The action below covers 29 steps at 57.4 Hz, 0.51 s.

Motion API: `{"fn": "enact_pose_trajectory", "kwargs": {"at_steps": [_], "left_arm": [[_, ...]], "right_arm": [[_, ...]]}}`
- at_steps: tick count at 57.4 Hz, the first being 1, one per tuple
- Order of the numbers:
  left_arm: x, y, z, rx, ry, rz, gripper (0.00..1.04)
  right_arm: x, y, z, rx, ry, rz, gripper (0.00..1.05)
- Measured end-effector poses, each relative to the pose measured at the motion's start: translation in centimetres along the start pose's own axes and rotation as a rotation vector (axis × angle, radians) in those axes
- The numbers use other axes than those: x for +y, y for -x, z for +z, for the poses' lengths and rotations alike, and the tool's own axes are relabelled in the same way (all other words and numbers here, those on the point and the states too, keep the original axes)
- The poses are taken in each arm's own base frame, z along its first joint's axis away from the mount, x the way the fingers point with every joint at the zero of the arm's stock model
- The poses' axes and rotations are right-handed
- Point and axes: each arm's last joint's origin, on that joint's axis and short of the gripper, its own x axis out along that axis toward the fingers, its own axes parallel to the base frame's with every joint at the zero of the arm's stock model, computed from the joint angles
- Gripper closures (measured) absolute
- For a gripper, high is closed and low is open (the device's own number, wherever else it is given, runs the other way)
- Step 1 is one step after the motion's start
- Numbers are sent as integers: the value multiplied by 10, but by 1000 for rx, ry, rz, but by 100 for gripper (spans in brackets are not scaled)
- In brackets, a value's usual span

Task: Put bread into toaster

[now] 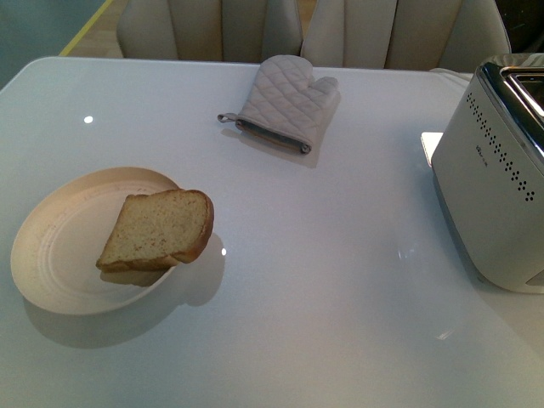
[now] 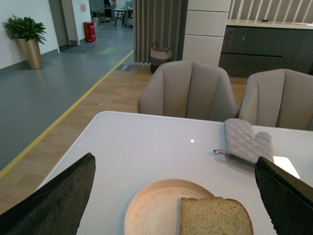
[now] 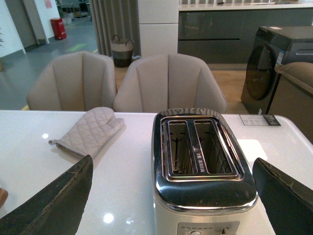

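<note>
A slice of tan speckled bread with a brown crust lies half on a cream plate, overhanging its right rim. The off-white toaster with a chrome top stands at the table's right edge. Neither arm shows in the front view. In the left wrist view the bread and plate lie below and ahead of my left gripper, whose jaws stand wide open and empty. My right gripper hangs open above the near end of the toaster, both slots empty.
A quilted beige oven mitt lies at the table's far middle. Beige chairs stand behind the table's far edge. The white table stretches between plate and toaster.
</note>
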Motion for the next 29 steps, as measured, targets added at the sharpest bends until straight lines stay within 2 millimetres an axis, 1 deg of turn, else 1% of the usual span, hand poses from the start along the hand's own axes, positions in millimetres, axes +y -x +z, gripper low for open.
{"fn": "enact_pose_trajectory", "kwargs": {"at_steps": [29], "left_arm": [[0,0,0,0,0,0,7]], "right_arm": [[0,0,0,0,0,0,9]]}}
